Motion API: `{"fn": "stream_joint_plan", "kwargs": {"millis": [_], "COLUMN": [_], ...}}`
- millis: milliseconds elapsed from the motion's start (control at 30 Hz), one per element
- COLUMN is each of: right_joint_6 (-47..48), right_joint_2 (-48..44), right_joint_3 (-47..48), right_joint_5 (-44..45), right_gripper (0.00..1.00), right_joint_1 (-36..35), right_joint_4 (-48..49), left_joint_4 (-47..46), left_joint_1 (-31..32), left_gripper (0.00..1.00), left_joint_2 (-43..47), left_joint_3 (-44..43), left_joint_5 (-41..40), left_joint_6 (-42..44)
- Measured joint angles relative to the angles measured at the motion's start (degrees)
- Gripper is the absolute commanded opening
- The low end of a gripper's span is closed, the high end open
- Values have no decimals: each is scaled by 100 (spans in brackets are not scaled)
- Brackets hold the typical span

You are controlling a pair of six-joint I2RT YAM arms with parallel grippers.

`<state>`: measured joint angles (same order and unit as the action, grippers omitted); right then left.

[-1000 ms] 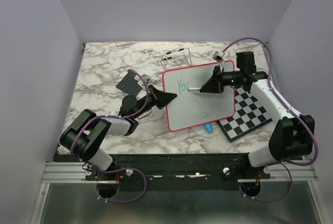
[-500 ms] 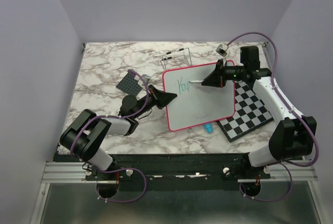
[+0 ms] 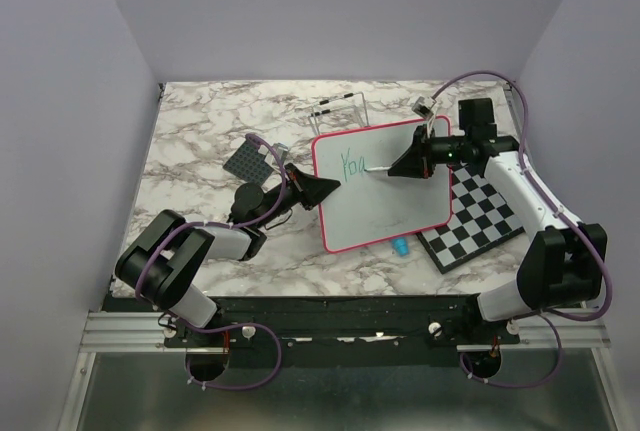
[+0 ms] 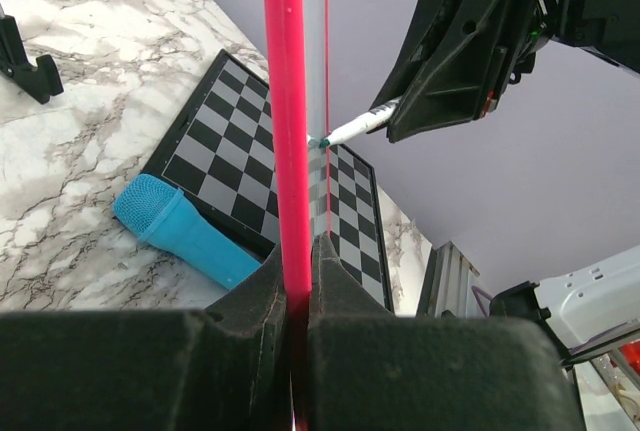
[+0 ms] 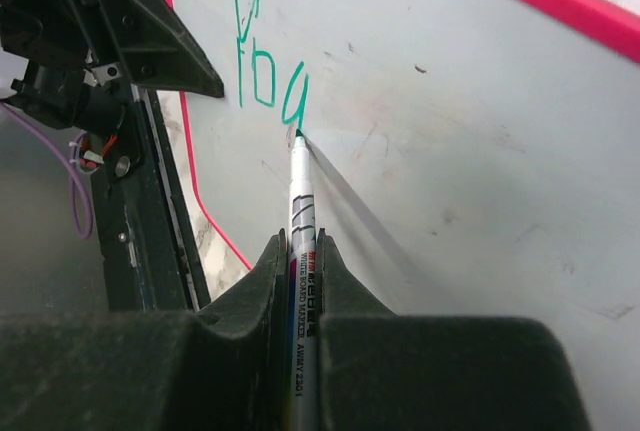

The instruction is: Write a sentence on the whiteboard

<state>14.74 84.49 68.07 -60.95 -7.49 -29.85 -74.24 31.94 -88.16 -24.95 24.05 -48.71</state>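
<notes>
**Green marker [image 3: 372,167] touches whiteboard [image 3: 390,206] held between two arms**

Nearest the arm bases, a blue microphone [image 3: 400,245] lies on the marble tabletop [image 3: 200,131], just beside the whiteboard's near edge and a checkered board [image 3: 480,219]. The left gripper [image 3: 322,189] is pressed together on the pink-red frame at the whiteboard's left side. The whiteboard's right end overlaps the checkered board in the overhead view. Across it, the right gripper [image 3: 400,165] pinches the marker, whose tip touches the white surface at the foot of the last letter. The sentence [image 3: 351,163] stands at three green letters near the upper left corner. Farther back are a small grey grid mat [image 3: 250,161] and a wire stand [image 3: 340,109].
</notes>
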Motion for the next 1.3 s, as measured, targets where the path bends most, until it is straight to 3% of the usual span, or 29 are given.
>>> {"fn": "stream_joint_plan", "kwargs": {"millis": [667,1300], "right_joint_6": [48,334], "right_joint_2": [-501,-1241], "right_joint_3": [120,-385], "right_joint_5": [-208,-306], "right_gripper": [1,1], "right_joint_1": [275,686], "right_joint_4": [-240,-184], "left_joint_4": [-24,-26], "left_joint_1": [0,7], "left_gripper": [0,0], "left_joint_2": [-2,74], "left_joint_3": [0,0], "left_joint_5": [13,44], "left_joint_6": [13,201]}}
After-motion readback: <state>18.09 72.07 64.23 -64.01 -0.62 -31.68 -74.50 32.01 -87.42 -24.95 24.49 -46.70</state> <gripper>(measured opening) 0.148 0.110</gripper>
